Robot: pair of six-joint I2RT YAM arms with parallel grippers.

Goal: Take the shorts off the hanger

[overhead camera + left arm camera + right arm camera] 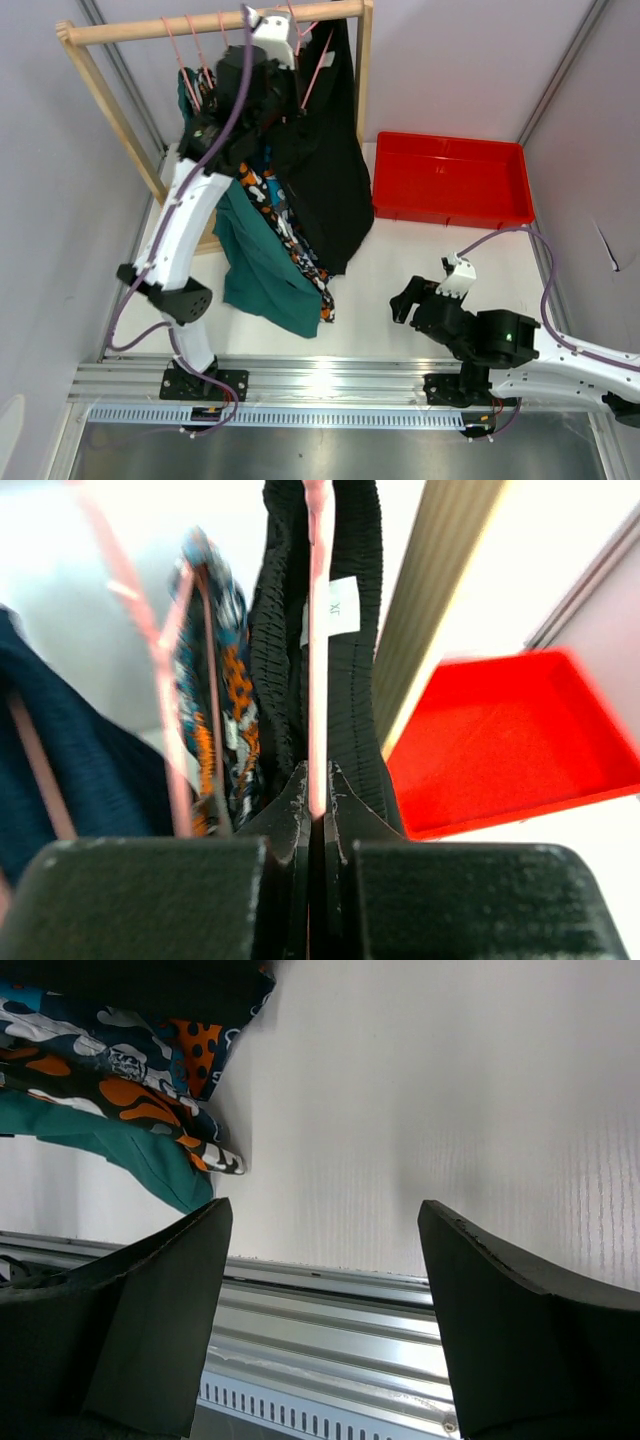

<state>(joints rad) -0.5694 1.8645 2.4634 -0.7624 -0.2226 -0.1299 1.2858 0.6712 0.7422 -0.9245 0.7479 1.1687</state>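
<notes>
- Four pairs of shorts can be told apart, all hanging on the wooden rack [200, 25]: one black pair [330, 170], one blue-orange-white patterned pair [285, 215], one teal-green pair [260, 270] and one navy pair [60, 770].
- One red tray [450, 180] sits on the table [400, 300], just right of the rack.
- One white label [335, 610] is on the black waistband; its print seems to read XL.
- The left gripper [318, 780] is clenched on the pink hanger [317, 630] that carries the black pair.
- The right gripper [322, 1210] is spread wide, holding nothing, low over the table.
</notes>
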